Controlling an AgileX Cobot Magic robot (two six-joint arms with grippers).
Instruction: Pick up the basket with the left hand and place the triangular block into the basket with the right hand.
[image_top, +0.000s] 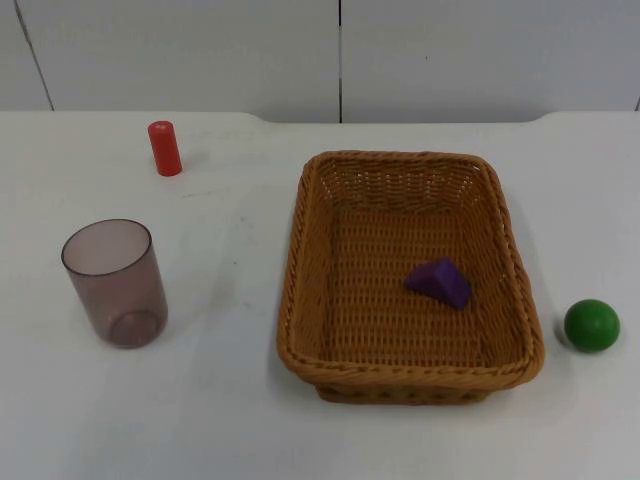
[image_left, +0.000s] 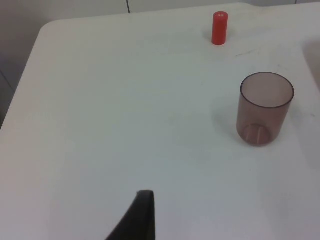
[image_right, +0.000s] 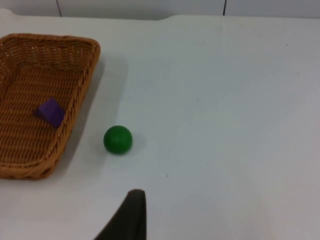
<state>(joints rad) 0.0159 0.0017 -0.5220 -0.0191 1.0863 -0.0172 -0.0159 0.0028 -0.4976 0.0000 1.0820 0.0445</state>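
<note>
The purple triangular block (image_top: 439, 281) is seen lying inside the wicker basket (image_top: 300, 250) (the basket rests on the table); the delivery is judged complete. Finger states cannot be told.

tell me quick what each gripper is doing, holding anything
Left gripper: holding nothing, above bare table short of the cup; open or shut cannot be told.
Right gripper: holding nothing, near the green ball; cannot be told.
</note>
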